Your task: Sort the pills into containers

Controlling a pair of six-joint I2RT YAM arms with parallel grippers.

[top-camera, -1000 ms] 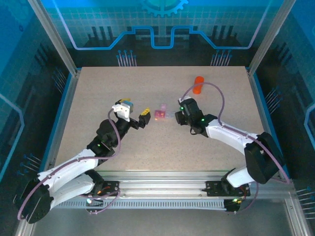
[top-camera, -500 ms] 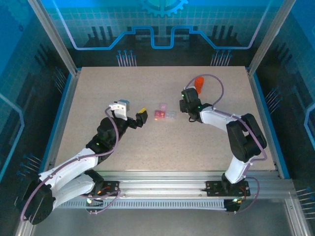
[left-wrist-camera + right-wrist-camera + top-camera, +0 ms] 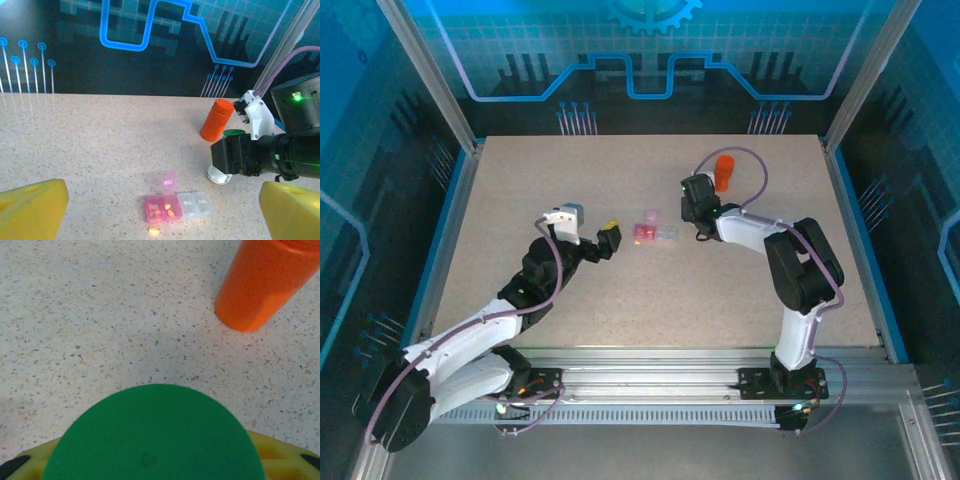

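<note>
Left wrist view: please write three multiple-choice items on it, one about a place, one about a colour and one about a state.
1. Where does the loose pill lie relative to the pill box?
A. inside its pink compartment
B. on the table, just beside its pink end
C. inside its colourless compartment

2. What colour is the cap of the bottle in the right gripper?
A. green
B. white
C. blue

3. How does the left gripper stand?
A. shut on a pill
B. shut on the pill box
C. open, holding nothing

Answers: 1 B, since the pill rests on bare table next to the pink compartment. 2 A, since a green cap shows above the gripper's body. 3 C, since its yellow fingers sit at opposite edges of the view with nothing between them.
</note>
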